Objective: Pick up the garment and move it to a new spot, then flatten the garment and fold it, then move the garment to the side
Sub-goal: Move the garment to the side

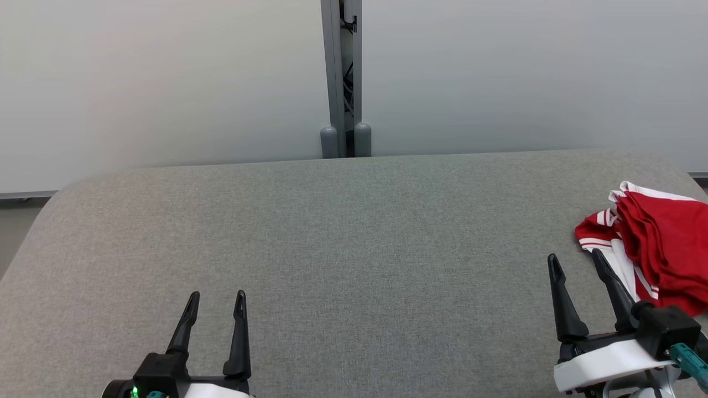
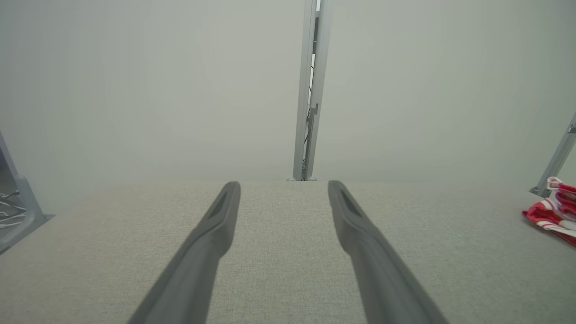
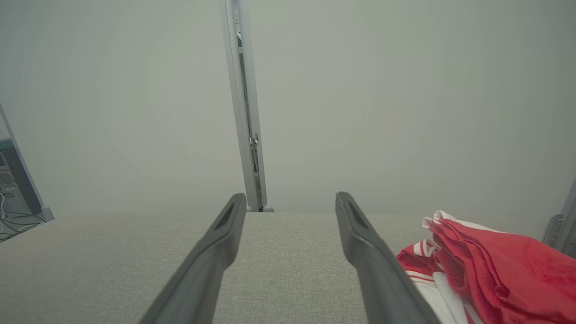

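A red garment (image 1: 661,249) with white stripes lies bunched at the right edge of the grey table (image 1: 343,249). In the right wrist view the garment (image 3: 490,270) sits just right of my right finger, and the left wrist view catches the garment (image 2: 553,209) far right. My right gripper (image 1: 575,262) stands open at the lower right, its right finger overlapping the garment's near left edge, with nothing between its fingers. At the lower left, my left gripper (image 1: 217,301) is open and empty, far from the cloth.
White partition panels with a grey post (image 1: 342,83) between them stand behind the table's far edge. The table's corners are rounded. A metal frame leg (image 2: 555,159) rises near the garment's side, and cables (image 3: 11,216) lie on the floor at far left.
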You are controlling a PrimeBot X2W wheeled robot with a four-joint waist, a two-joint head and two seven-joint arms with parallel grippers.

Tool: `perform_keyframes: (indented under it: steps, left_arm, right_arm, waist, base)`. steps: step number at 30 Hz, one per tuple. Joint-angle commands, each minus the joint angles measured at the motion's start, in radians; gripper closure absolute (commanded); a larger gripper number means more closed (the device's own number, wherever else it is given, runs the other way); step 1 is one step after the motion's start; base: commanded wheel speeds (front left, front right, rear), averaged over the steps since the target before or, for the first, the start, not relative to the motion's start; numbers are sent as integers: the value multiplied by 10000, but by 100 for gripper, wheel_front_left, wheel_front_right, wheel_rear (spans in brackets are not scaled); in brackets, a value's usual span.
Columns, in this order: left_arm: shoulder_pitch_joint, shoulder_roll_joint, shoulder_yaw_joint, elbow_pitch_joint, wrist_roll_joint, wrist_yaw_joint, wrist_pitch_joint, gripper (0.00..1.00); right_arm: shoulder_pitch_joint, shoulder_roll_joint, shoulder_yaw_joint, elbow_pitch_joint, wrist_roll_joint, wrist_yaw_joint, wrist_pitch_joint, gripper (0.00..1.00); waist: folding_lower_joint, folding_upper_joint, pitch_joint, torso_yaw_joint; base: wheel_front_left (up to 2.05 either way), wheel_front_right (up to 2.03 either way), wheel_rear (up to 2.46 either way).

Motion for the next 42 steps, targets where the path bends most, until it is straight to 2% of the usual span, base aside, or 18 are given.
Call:
perform_keyframes:
  steps: [1, 29, 35, 42]
  left_arm:
    - [-62, 44, 2, -46, 52, 70, 0, 0]
    - [-157, 44, -3, 83, 92, -132, 0, 0]
    - [-97, 46, 81, 146, -148, -544, 0, 0]
    - [-37, 44, 170, 55, -161, -679, 0, 0]
  right_arm:
    - [62, -3, -37, -34, -82, -4, -4, 0]
    - [-8, 13, 25, 121, -74, -4, -4, 0]
    - [14, 12, 71, 112, -76, -4, -4, 0]
    - [66, 12, 118, 119, -98, -4, -4, 0]
  waist:
    - [0, -1, 10, 4]
    - [0, -1, 56, -20]
    - [0, -1, 40, -27]
    - [0, -1, 47, -9]
  base:
    - [0, 0, 0]
    - [0, 0, 0]
    - [0, 0, 0]
    - [0, 0, 0]
